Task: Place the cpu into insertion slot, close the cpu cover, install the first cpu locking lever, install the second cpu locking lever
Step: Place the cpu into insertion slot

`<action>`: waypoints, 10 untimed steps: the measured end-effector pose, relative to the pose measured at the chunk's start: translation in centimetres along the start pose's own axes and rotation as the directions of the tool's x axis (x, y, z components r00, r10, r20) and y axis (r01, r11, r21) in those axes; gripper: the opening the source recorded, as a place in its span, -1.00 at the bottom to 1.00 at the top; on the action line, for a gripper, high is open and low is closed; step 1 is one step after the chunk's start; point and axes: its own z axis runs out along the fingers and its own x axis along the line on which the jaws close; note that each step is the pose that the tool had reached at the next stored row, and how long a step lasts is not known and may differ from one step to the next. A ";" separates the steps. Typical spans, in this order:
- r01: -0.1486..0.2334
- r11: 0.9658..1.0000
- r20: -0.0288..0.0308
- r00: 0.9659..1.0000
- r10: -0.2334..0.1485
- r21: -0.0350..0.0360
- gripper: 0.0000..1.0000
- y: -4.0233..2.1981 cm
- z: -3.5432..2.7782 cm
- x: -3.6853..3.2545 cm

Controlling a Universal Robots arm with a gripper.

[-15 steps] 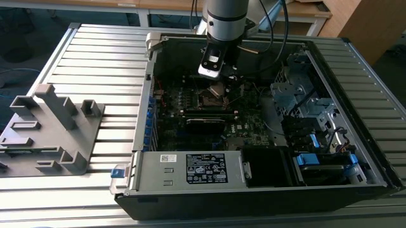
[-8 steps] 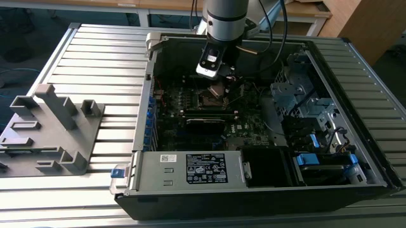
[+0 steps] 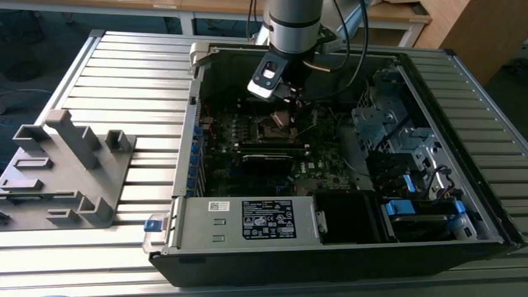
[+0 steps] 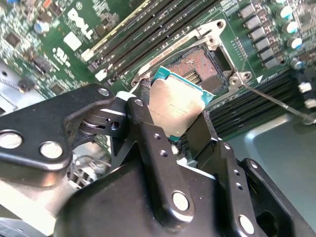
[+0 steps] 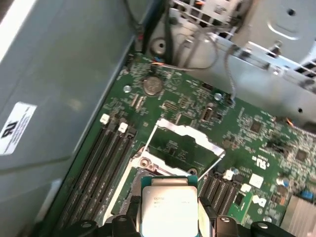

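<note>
**Gripper holds the cpu above the open socket; nothing seated yet**

Gripper fingers are pinched on opposite edges of the cpu, whose dull grey top faces the camera in both wrist views. In the exterior view the arm reaches down into the open computer case, and the gripper hangs just above the insertion slot on the motherboard.

In the second wrist view the chip sits tilted and near the insertion slot, not yet in it: the slot's dark contact field lies bare beyond the chip's far edge. In the first wrist view the cpu is just beside the raised cpu cover, whose silvery frame stands swung open, green board showing through its window. A thin metal locking lever juts out sideways from the socket, unlatched.

Judged from this, the task is still in its first step. The chip is grasped and brought to the socket, but placing it, closing the cover and latching both levers all remain undone.
</note>
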 end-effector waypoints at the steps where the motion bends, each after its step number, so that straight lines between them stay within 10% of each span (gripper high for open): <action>1: -0.018 1.000 0.002 1.000 0.018 0.000 0.08 0.00 0.01 0.00; 10: -0.181 0.983 0.016 0.983 0.181 0.003 0.08 -0.01 0.09 0.00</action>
